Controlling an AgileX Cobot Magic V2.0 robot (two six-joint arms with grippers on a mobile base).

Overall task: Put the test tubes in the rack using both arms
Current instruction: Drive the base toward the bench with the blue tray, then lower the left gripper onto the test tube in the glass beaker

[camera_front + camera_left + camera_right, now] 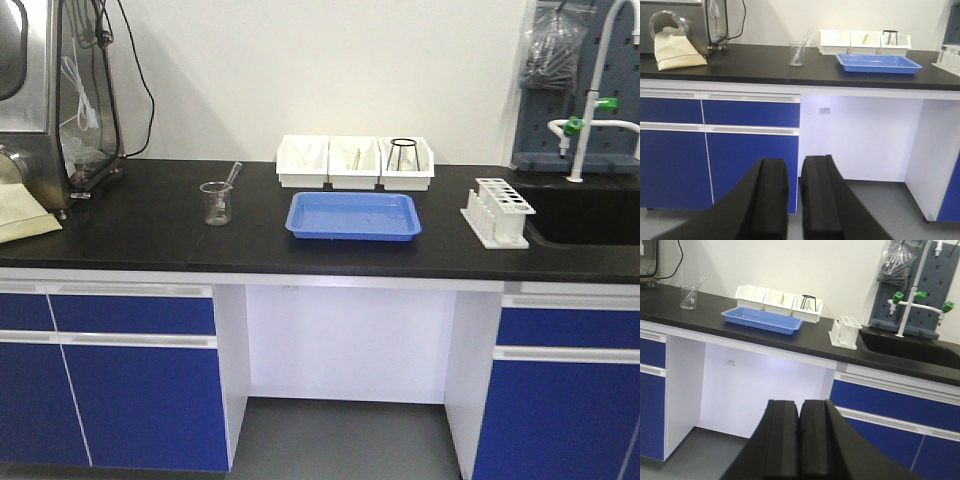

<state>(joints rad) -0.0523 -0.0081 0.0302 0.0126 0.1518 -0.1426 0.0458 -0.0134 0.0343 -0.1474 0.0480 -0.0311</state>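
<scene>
One thin clear test tube (233, 175) leans in a squat glass beaker (216, 203) on the left part of the black counter (130, 225). The white rack (497, 212) stands at the counter's right, beside the sink. Neither arm shows in the front view. My left gripper (794, 162) points level toward the counter from well back, its fingers a narrow gap apart with nothing between them. The beaker (796, 54) and tube (804, 40) are far ahead of it. My right gripper (799, 402) is shut and empty, well back from the rack (845, 331).
Three white bins (355, 162) line the back wall, the right one holding a black wire stand (402, 155). A blue tray (353, 216) lies in front of them. A sink (590, 215) with a white faucet (585, 125) sits at the right, and a steel machine (45, 90) at the left.
</scene>
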